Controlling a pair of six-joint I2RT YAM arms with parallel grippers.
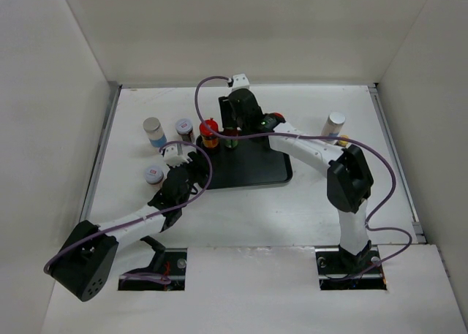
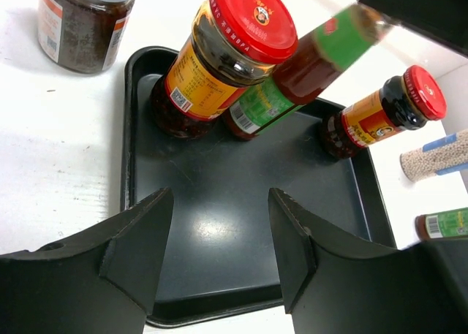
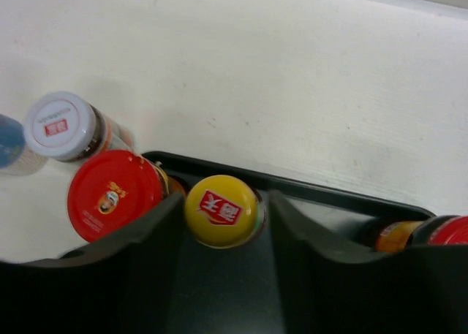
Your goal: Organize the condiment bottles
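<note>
I work in a lab test cell: plain white walls (image 1: 241, 27) box in the white table (image 1: 248, 210), and my arm bases sit bolted along its near edge.

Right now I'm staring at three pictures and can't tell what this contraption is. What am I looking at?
These are two robot arms bolted to the near edge of a white table. The overhead picture comes from a fixed camera; the other two come from small cameras on each wrist, looking past the arm's own fingers.

A black tray lies on the table, holding two red-capped jars and a green bottle with a yellow cap. More jars stand on the table left of the tray, and a white-capped bottle to its right.

The right end effector straddles the yellow cap, which is how it would place or let go of the bottle. The left end effector is open and empty above the tray.
</note>
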